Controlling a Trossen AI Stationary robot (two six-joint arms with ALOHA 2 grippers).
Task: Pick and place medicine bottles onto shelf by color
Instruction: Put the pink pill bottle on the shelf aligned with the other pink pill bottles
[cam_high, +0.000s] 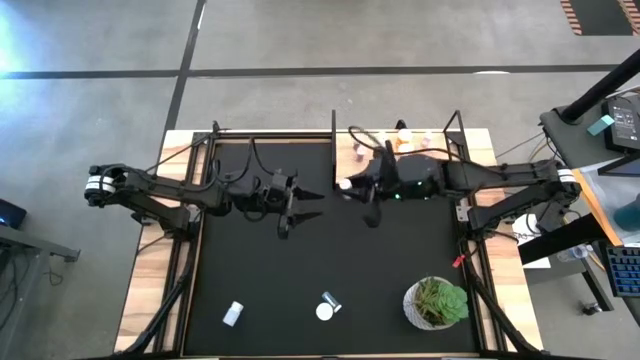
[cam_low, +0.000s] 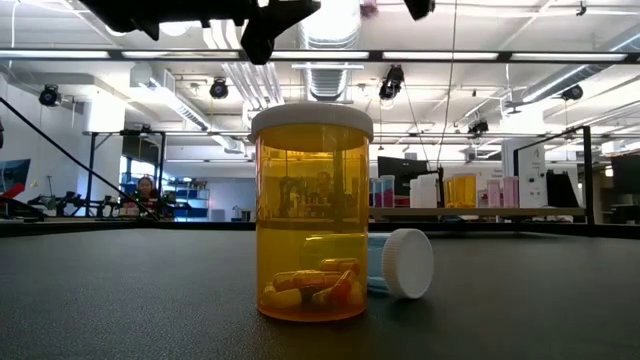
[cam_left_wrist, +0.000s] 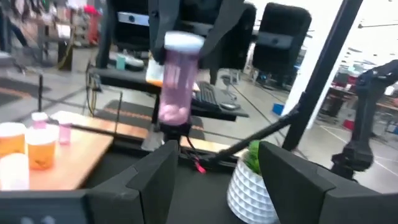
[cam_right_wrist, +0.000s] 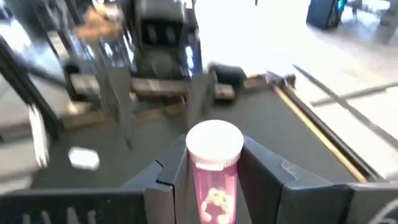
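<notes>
An orange bottle (cam_low: 311, 212) stands nearest my low camera. My right pincer (cam_right_wrist: 214, 168) is clamped on a pink bottle (cam_right_wrist: 213, 174) near the shelf (cam_high: 400, 140); my left pincer (cam_high: 308, 204) hangs apart, empty.

No lettering, label, brand, number or sign can be read anywhere in these views. The orange bottle (cam_low: 311, 213) standing nearest the low camera shows a bare, unlabelled wall with capsules visible through it, and the pink bottle (cam_right_wrist: 213, 171) seen from the right wrist carries no legible print on its cap or body. Screens and fixtures in the room behind are too blurred or small to make out any writing.
</notes>
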